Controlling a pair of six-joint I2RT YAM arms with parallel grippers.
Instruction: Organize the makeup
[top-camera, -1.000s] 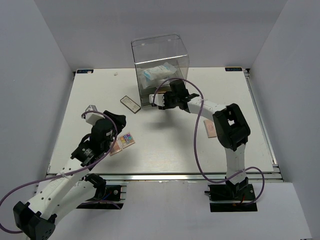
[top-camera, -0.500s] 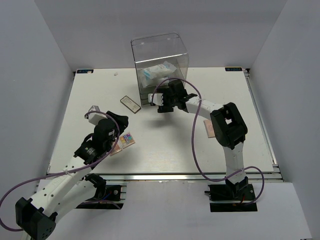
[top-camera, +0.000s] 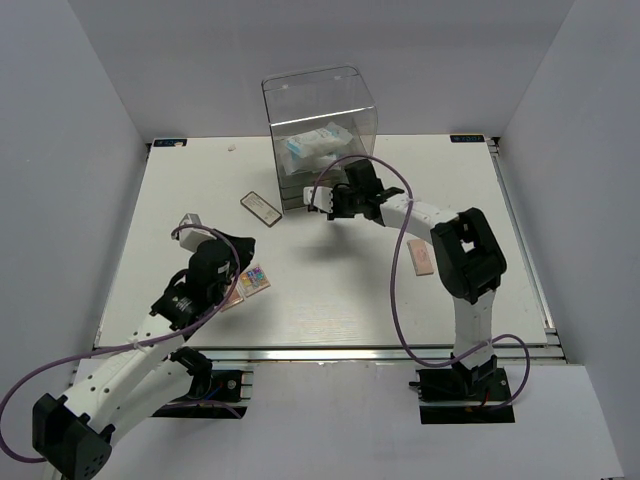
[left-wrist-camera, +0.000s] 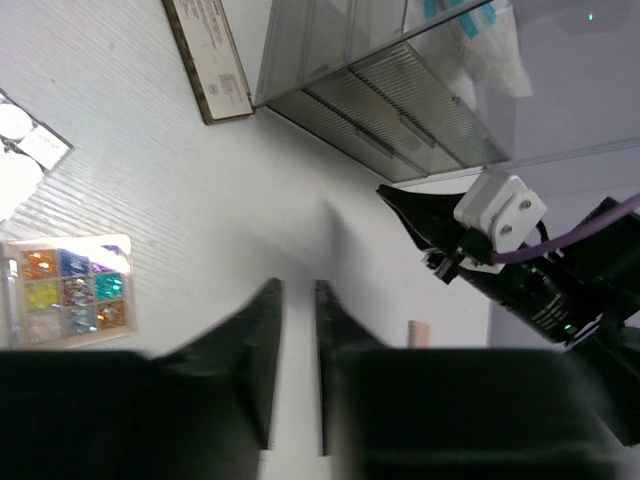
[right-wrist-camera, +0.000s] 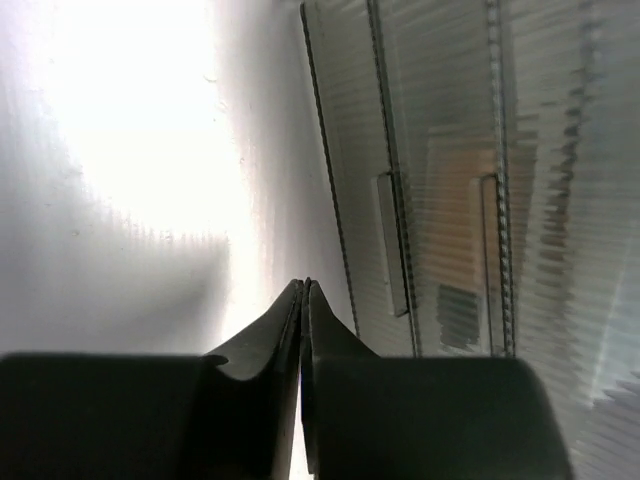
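Hovering by the clear drawer box (right-wrist-camera: 430, 200), our right fingers (right-wrist-camera: 262, 345) are pressed together, empty. Our left fingers (left-wrist-camera: 250, 350) stand narrowly apart near the colourful palette (left-wrist-camera: 68, 290).

The top camera looks down from high at the near edge over the whole table (top-camera: 330, 290), the left wrist camera faces the clear drawer box (left-wrist-camera: 400, 90) from well away, and the right wrist camera sits right against that box's drawer fronts, seen by all three.
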